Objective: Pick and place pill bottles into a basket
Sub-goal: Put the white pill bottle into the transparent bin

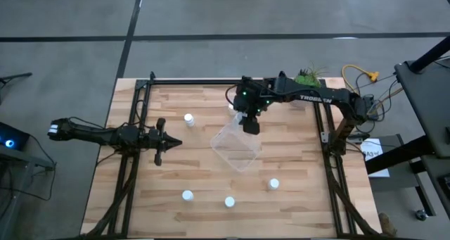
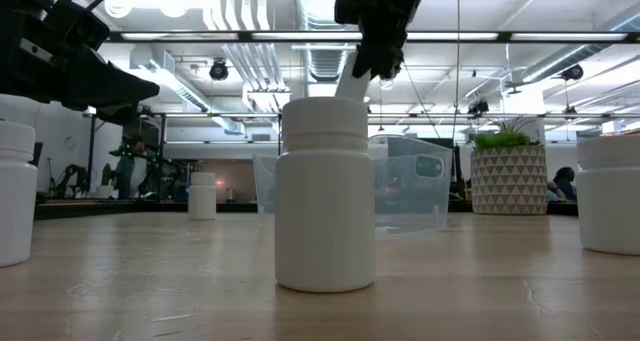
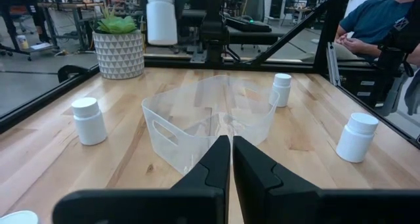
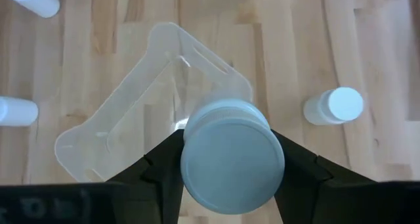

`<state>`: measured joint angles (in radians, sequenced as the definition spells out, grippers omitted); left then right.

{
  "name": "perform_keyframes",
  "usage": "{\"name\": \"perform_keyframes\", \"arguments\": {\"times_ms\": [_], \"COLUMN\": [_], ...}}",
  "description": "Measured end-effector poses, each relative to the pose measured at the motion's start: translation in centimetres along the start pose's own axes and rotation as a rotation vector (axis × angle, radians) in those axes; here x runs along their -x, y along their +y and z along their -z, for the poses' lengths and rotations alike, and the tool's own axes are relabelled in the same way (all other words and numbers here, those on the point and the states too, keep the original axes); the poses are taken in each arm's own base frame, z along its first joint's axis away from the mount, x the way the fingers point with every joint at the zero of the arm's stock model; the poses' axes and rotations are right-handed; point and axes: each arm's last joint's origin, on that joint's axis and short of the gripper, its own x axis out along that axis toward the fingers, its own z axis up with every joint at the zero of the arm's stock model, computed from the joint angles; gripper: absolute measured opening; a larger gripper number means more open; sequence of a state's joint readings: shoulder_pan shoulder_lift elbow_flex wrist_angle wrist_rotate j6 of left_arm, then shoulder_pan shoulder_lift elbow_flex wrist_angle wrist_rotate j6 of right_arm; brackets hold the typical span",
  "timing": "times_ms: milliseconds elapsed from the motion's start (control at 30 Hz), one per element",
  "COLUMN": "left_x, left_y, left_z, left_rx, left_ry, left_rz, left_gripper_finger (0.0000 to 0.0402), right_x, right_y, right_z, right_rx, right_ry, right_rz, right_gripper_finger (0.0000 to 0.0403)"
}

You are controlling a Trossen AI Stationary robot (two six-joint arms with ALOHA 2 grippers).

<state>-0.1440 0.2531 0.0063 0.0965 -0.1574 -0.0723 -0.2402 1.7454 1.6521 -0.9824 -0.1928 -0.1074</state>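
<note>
Front bottle (image 2: 325, 196) stands on the worktop (image 1: 204, 180) by the near edge; clear basket (image 1: 238, 146) mid-table, open wood around. Right gripper (image 4: 226, 159) clamps a pill bottle (image 4: 231, 157) above it. Left gripper (image 3: 231, 159) pinched closed, well clear.

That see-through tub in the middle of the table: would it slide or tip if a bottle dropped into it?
The clear tub looks thin-walled and appears empty, so it is probably light and might skid on the smooth wooden table. Its wide, low shape suggests it would not tip. The right end effector holds a pill bottle right above it, so the drop should land inside.
</note>
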Motion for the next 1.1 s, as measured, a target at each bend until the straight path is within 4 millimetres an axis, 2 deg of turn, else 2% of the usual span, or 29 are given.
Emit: {"name": "perform_keyframes", "arguments": {"times_ms": [167,300,533,767,1100], "left_x": [0.0,0.0,0.0,0.0,0.0], "left_y": [0.0,0.0,0.0,0.0,0.0], "left_z": [0.0,0.0,0.0,0.0,0.0], "left_rx": [0.0,0.0,0.0,-0.001,-0.001], "left_ry": [0.0,-0.001,0.0,0.004,0.004], "left_rz": [0.0,0.0,0.0,0.0,0.0], "left_gripper_finger": [0.0,0.0,0.0,0.0,0.0], "right_x": [0.9,0.9,-0.1,-2.7,-5.6], "right_y": [-0.7,-1.1,-1.3,-0.3,1.7], "right_z": [-1.2,-3.1,-5.8,-6.0,-5.2], "right_rx": [-0.022,-0.028,-0.023,0.008,0.061], "right_ry": [0.014,0.035,0.085,0.178,0.255], "right_rz": [-0.003,-0.007,-0.021,-0.048,-0.078], "right_gripper_finger": [0.0167,0.0167,0.0167,0.0167,0.0167]}}
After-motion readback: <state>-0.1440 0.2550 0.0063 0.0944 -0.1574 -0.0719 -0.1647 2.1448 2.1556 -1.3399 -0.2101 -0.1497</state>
